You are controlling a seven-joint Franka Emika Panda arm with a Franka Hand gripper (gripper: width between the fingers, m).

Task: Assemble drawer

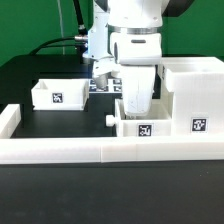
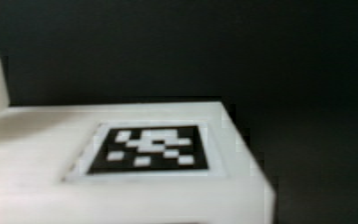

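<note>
The claw (image 1: 136, 104), fingers together, hangs over the small drawer box (image 1: 143, 124) beside the tall drawer housing (image 1: 196, 95); the box looks light, rigid and slick, best pinched by a thin wall.

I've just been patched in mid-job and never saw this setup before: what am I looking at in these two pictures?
The white machine is a robot arm, reaching down over a black table. The wide picture comes from a camera standing off the arm; the close, blurry one from a camera on its wrist. On the table lie white drawer parts with black-and-white marker tags: a small open box, a tall box, and a low box under the arm. A white rail runs along the front. The wrist picture shows one tag on a white part. The gripper is hidden, but it is shut; whether it holds anything I cannot tell.
</note>
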